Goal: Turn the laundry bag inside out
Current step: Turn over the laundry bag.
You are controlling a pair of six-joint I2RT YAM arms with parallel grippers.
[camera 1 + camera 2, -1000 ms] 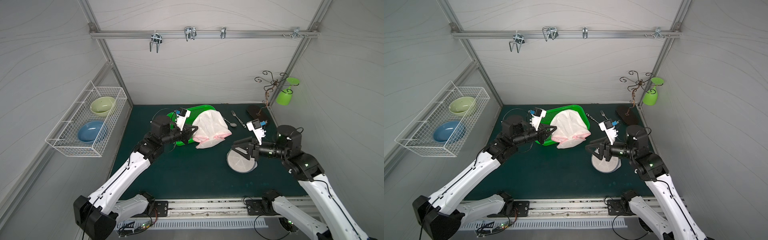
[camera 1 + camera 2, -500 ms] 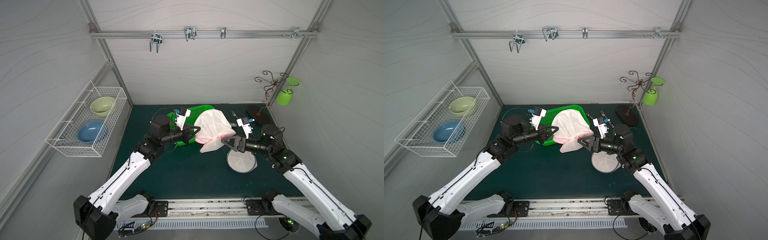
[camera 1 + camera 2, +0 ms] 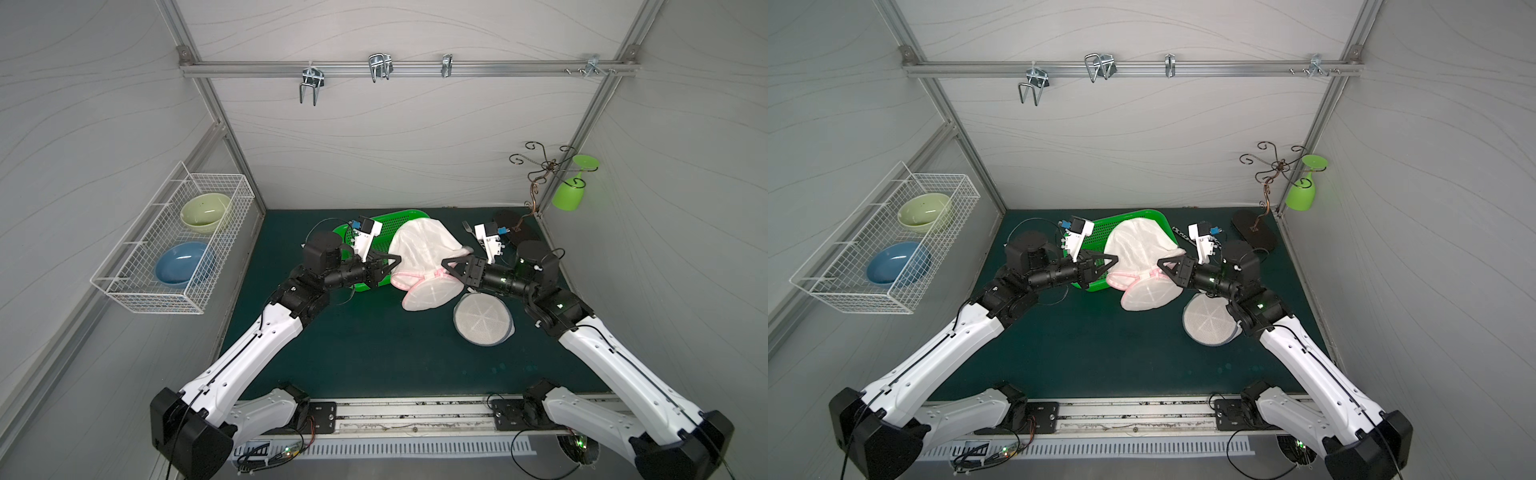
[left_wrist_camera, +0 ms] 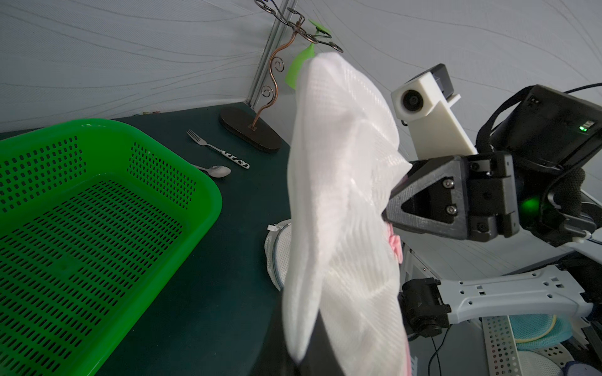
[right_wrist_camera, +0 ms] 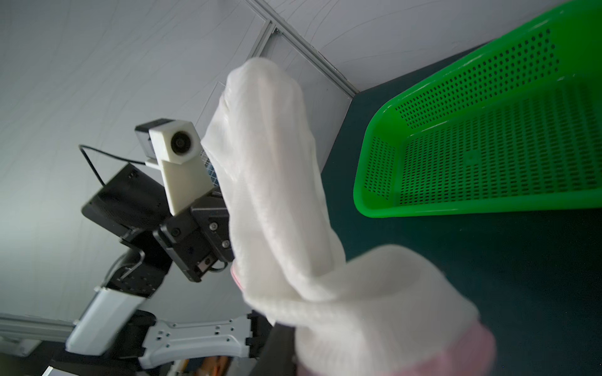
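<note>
The laundry bag (image 3: 424, 253) (image 3: 1142, 249) is white mesh with a pink trim and hangs above the green mat, stretched between both arms. My left gripper (image 3: 395, 262) (image 3: 1115, 261) is shut on its left edge, and my right gripper (image 3: 445, 263) (image 3: 1160, 262) is shut on its right edge by the pink trim. In the left wrist view the bag (image 4: 342, 195) stands tall in front of the camera, with the right gripper (image 4: 387, 211) biting its far side. In the right wrist view the bag (image 5: 277, 195) drapes over my own jaws and hides them.
A green perforated basket (image 3: 401, 214) (image 4: 208, 201) sits behind the bag. A round white mesh bag with grey trim (image 3: 482, 318) lies under the right arm. A fork (image 4: 215, 148) and spoon (image 4: 218, 170) lie near a wire stand (image 3: 536, 183) holding a green glass (image 3: 569, 195). A wall rack (image 3: 124, 291) holds bowls.
My right gripper has come in from above the round mesh bag to the laundry bag's right edge and shut on it. The left gripper has kept its hold.
</note>
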